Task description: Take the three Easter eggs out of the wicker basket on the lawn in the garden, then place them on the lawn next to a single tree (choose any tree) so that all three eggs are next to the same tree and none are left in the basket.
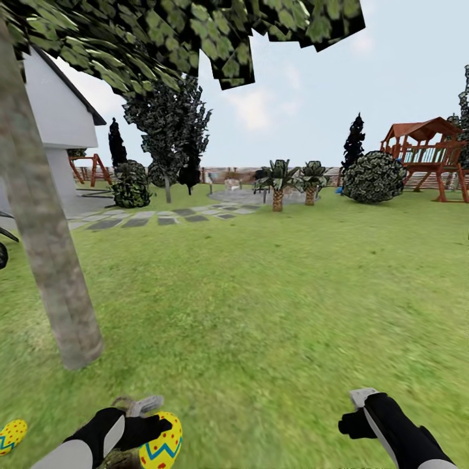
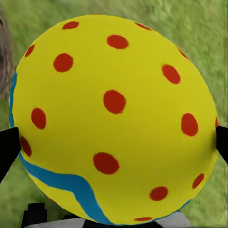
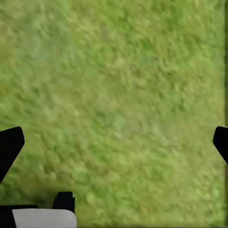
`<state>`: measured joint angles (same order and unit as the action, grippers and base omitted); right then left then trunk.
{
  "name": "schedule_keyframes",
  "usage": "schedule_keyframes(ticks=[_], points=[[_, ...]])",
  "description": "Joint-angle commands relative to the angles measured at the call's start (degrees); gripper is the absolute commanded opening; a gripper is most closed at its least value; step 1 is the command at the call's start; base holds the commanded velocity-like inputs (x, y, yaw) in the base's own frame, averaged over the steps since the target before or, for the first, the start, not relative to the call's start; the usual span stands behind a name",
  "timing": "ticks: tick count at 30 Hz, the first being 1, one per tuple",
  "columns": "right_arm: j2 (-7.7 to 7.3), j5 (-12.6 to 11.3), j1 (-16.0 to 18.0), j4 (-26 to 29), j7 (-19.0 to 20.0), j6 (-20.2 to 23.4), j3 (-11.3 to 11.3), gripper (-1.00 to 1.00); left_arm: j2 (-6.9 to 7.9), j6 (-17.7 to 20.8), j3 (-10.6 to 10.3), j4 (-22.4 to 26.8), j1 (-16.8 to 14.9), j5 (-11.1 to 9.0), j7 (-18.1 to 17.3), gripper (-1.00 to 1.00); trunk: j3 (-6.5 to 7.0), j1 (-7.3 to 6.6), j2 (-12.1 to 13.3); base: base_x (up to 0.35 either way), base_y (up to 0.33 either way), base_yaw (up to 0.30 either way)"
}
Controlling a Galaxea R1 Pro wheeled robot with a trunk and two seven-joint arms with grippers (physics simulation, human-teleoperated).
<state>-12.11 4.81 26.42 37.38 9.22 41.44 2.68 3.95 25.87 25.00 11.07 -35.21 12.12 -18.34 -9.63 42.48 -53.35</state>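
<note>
Between the black fingers [image 2: 8, 147] of the left pincer [image 1: 153, 423], a dotted yellow egg [image 2: 114, 118] is clamped for placing beside the tree [image 1: 45, 247], where another egg [image 1: 12, 435] is already laid on the lawn [image 1: 273, 293]. The right pincer [image 1: 355, 410] is held apart, empty, over grass.

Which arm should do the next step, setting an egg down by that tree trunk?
Left. The left gripper is shut on an Easter egg, and the tree stands on the robot's left, with another egg already on the lawn near it. The right gripper is open over bare grass.
</note>
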Motion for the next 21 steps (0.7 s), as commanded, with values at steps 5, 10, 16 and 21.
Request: schedule_keyframes(ticks=[5, 10, 16, 21], points=[[0.12, 0.6, 0.0, 0.1, 0.4, 0.2, 0.2, 1.0, -0.82, 0.3, 0.4, 0.0, 0.0, 0.7, 3.1, -1.0, 0.82, -1.1, 2.0, -0.004, -0.309, 0.0], [0.2, 0.7, 0.0, -0.2, 0.3, 0.1, 0.4, 1.0, -0.93, 0.2, 0.7, 0.1, 0.0, 0.2, 3.6, -1.0, 1.71, -2.2, 4.0, 0.018, -0.314, 0.0], [-0.05, 0.4, 0.0, -2.4, 0.4, 0.0, 0.2, 1.0, -0.9, 0.2, 0.7, 0.1, 0.0, 0.1, 3.4, -1.0, 2.79, -3.52, 6.4, 0.073, -0.314, 0.0], [-0.25, 0.2, 0.0, -2.3, 0.4, 0.1, 0.0, 1.0, -0.93, 0.2, 0.7, 0.1, 0.0, 0.1, 3.4, -1.0, 3.69, -4.61, 8.4, 0.076, -0.314, 0.0]])
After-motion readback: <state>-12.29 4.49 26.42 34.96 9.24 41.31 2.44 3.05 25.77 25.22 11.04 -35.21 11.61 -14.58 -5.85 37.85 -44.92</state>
